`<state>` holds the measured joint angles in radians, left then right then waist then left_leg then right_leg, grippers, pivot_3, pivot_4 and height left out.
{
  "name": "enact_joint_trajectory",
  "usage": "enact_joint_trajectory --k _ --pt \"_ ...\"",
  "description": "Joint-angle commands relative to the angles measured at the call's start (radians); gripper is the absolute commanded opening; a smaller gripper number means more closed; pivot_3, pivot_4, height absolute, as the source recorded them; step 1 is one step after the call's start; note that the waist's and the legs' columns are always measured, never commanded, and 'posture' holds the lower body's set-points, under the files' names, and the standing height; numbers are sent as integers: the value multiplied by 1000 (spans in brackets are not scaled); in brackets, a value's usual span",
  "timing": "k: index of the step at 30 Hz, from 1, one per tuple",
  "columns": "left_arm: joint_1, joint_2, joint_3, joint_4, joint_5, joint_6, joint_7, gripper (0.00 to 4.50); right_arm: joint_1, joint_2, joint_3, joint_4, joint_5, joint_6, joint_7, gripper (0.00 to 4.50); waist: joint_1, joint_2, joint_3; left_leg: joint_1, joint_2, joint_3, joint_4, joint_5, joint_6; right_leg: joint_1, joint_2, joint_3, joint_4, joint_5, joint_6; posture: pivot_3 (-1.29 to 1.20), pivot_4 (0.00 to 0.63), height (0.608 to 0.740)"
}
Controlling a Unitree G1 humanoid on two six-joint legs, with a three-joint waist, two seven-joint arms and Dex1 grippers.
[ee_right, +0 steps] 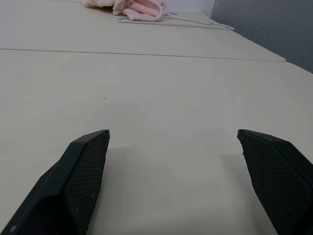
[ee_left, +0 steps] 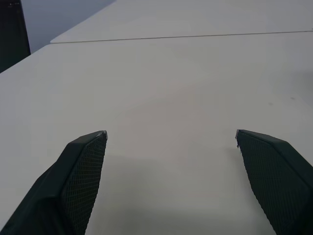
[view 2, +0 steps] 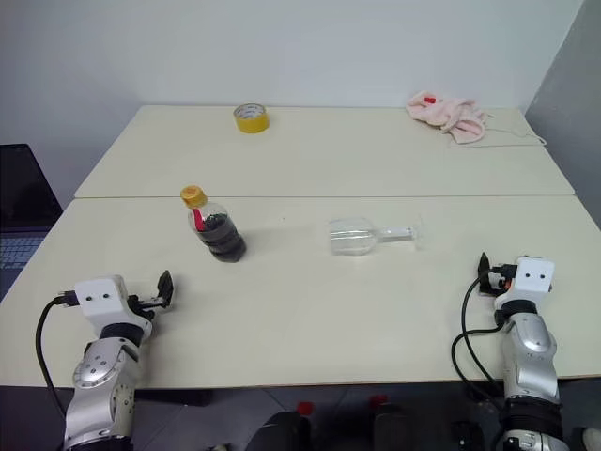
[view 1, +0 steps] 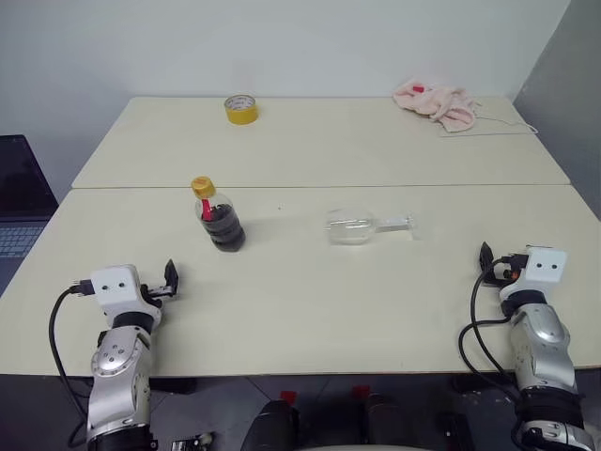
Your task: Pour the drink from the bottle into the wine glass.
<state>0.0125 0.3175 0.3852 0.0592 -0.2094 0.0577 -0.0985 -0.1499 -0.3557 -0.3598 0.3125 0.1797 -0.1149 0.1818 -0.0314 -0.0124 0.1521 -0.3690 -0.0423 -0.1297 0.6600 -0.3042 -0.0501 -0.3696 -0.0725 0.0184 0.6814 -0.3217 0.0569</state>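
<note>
Both claws sit low over the near edge of the pale tabletop (view 1: 310, 301), well apart from each other. The left claw (ee_left: 171, 142) is spread wide with nothing between its fingers, and the right claw (ee_right: 173, 142) is just as wide and just as empty.

Further in, ahead of the left claw, the bottle (view 1: 218, 216) stands upright: squat, clear, yellow cap on, red label at the neck. The drink (view 1: 225, 231) fills only its lower part, nearly black.

To the bottle's right, the wine glass (view 1: 362, 226) lies on its side, bowl towards the bottle and foot pointing away, with no drink in it.

The head views take in a yellow tape roll (view 1: 240, 109) and a pink cloth (view 1: 437, 101) along the far edge. The right wrist view catches that cloth and its cord.
</note>
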Motion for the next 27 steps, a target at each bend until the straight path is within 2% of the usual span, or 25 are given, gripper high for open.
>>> enact_joint_trajectory --k 1,9,14,19,27 --pt "-13 -1 7 0 12 -46 4 4470 -14 -14 -3 -12 12 -21 18 4500 0 0 0 0 0 0 0 0 0 0 0 0 0 0 0 0 150 740" --pt "-14 4 8 13 19 -47 8 4470 -11 -11 5 -26 16 -12 43 4500 0 0 0 0 0 0 0 0 0 0 0 0 0 0 0 0 150 740" --pt "2 12 21 -12 -36 -45 -50 4470 -3 -6 22 -49 17 -14 74 4500 0 0 0 0 0 0 0 0 0 0 0 0 0 0 0 0 150 740" --pt "21 65 29 -20 -10 -49 -67 4470 16 -15 62 -96 25 -16 152 4500 -1 0 0 0 0 0 0 0 0 0 0 0 0 0 0 0 150 740" --pt "80 95 28 -111 -74 1 -163 4470 34 -25 87 -163 44 -13 235 4500 0 1 0 0 0 0 0 0 0 0 0 0 0 0 0 0 150 740"
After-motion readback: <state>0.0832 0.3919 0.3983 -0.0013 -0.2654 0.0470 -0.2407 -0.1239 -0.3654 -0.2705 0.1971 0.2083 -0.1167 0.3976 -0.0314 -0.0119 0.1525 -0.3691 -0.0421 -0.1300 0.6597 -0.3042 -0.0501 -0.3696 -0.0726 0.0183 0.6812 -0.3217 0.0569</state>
